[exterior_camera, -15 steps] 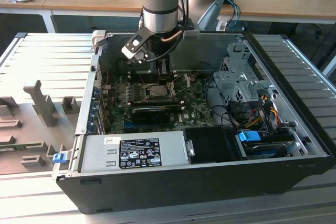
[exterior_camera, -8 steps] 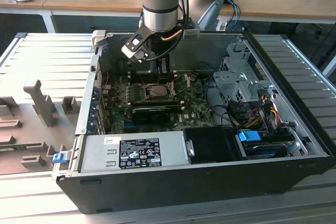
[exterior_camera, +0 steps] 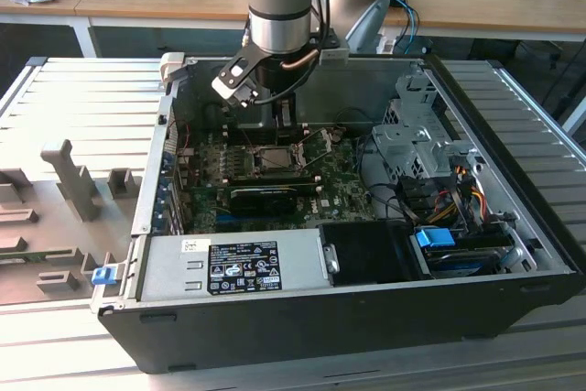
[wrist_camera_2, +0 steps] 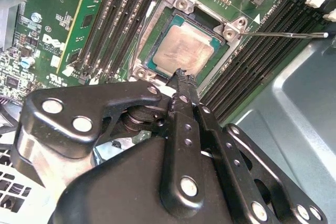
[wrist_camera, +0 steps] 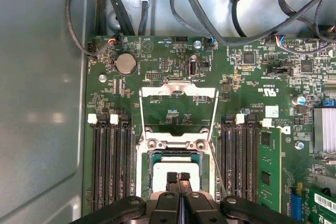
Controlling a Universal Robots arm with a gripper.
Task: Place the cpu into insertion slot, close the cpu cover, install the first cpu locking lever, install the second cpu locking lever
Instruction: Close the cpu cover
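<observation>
Second wrist view: cpu (wrist_camera_2: 182, 50) (seated) just beyond fingers (wrist_camera_2: 182, 94)

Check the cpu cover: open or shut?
Open. In the first wrist view the cpu cover stands tipped back off the insertion slot, green board showing through its cut-out; the cpu sits uncovered in it.

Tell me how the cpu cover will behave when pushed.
The cpu cover is a thin cut-out metal frame, so probably light and slightly springy. It stands open, seemingly hinged at one end, so a push would likely swing it, not slide it. Bare metal may prove slippery.
</observation>
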